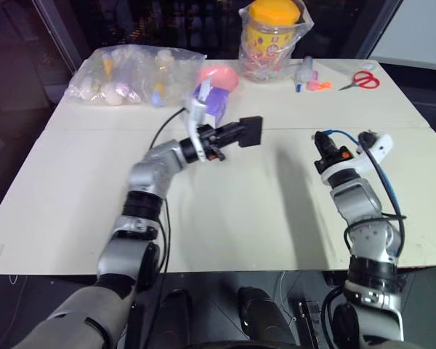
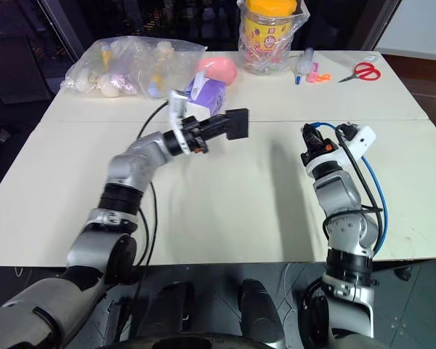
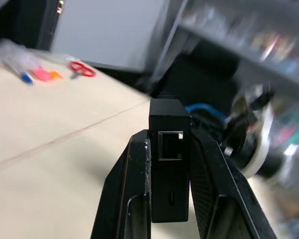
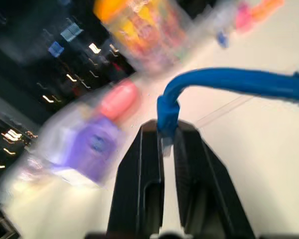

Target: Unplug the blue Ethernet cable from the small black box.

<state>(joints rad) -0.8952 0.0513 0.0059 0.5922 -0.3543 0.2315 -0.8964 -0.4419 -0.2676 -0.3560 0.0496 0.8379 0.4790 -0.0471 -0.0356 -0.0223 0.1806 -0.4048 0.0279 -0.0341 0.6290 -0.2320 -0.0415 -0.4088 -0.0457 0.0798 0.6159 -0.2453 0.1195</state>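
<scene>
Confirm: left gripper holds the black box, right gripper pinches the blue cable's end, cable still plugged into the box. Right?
Not quite. The cable is already out: in the left wrist view the small black box, clamped in the left gripper, shows an empty port. In the left eye view the box and the right gripper are well apart. The rest is right: the right gripper is shut on the end of the blue Ethernet cable.

Head views: worktop [image 1: 276, 218] evenly, brightly lit; surroundings dark. Soft arm shadows on surface. Slight edge distortion. Wrist views: bkgd heavily blurred, esp. right wrist; near end effector fingers reasonably sharp.
</scene>
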